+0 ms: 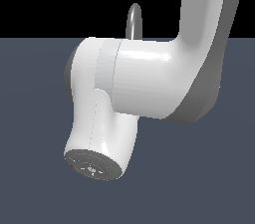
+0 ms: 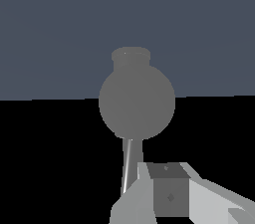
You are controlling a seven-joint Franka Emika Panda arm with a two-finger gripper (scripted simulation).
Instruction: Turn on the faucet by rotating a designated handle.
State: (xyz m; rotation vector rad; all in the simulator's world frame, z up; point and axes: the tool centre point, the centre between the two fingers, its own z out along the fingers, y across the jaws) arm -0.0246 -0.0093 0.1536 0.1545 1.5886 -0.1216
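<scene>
Grey-white gripper (image 2: 149,193), jaw state cannot be told, just beside thin grey lever handle (image 2: 128,166).
Handle projects from the grey metallic faucet (image 2: 136,99), seen end-on as a rounded body; in exterior view, only its arched spout top shows behind the white arm (image 1: 149,76).

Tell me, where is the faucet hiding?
In the exterior view, the faucet is mostly hidden behind the big white robot arm; only the top of its arched spout peeks above the arm, near the picture's middle.
</scene>
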